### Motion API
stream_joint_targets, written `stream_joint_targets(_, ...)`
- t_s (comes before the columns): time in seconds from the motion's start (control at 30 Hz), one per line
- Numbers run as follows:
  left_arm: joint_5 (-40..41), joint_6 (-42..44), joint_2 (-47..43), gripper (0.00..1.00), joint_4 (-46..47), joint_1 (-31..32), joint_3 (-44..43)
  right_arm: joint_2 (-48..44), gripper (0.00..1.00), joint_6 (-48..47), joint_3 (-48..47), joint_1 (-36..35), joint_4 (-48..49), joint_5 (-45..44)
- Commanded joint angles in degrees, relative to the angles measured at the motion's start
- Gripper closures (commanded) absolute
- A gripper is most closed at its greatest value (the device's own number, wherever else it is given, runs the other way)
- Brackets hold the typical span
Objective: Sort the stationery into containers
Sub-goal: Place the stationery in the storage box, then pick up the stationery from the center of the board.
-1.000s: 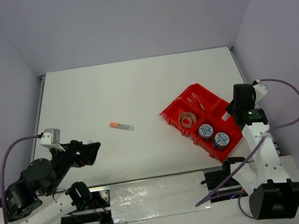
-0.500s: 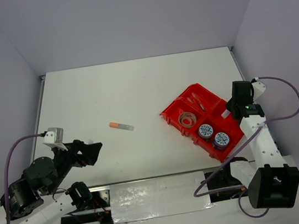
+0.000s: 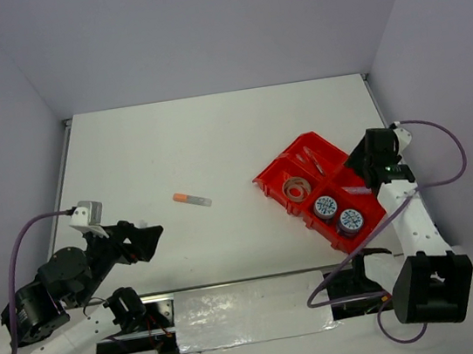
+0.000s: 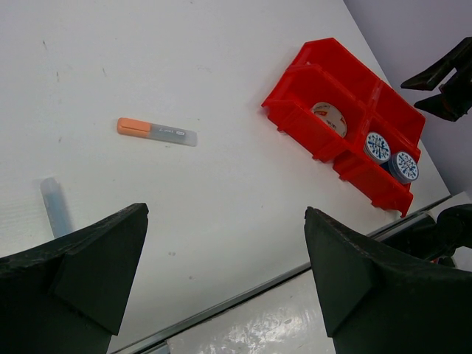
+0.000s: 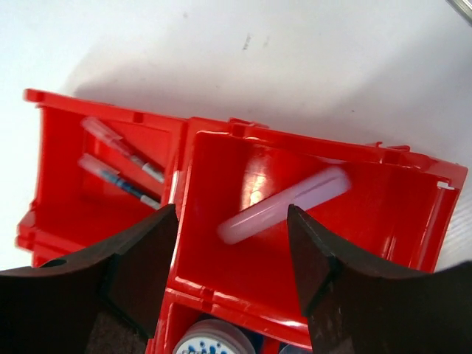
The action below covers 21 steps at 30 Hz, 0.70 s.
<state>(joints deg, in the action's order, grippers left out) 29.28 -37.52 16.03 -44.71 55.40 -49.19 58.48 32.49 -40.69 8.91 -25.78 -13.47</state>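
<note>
Red glossy moulded-plastic divided tray [image 3: 290, 162], set askew at right of the top view near the white matte tabletop [image 3: 214, 145] edge. A pink translucent rounded stick [image 5: 284, 205] lies diagonally in one compartment, below the right tool [image 5: 232, 210], which is spread wide and empty. An orange-capped grey marker [image 3: 192, 200] lies mid-frame with broad bare room around it. Left tool [image 4: 226, 214], lower left, is spread wide and empty, with a pale blue pen [image 4: 55, 206] near it.

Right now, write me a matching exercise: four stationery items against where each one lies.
1. pink stick
2. orange-tipped marker
3. light blue pen
4. two thin pens

A. on the table, close to the left gripper
B. sharing one red tray compartment
C. alone in the tray compartment under the right gripper
D. out in the middle of the table

Pairs: 1-C, 2-D, 3-A, 4-B
</note>
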Motion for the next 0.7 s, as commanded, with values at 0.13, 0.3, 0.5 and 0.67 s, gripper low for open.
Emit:
stream_joint_targets(0.13,2.35,0.08,0.40,0.01,1.74,0.33,-0.91,-11.17,0.01,-4.35,-2.65,-3.79,4.67,13.89)
stream_joint_targets(0.3,11.31,-6.94,0.58,0.01,-4.24,0.15,-2.75,-11.30,0.00,-7.00,-4.92,-27.94,12.85,17.87)
stream_joint_targets(0.5,16.77,-11.78,-1.26,0.01,-8.64,0.15,-3.63,12.99,0.00,-16.30,-18.18,-50.96,12.08,14.62)
stream_joint_targets(0.67,17.39,-12.15,-0.83,0.01,-9.35,0.15,-3.72,37.02,0.01,-29.75,-39.76,-59.35,2.25,12.41)
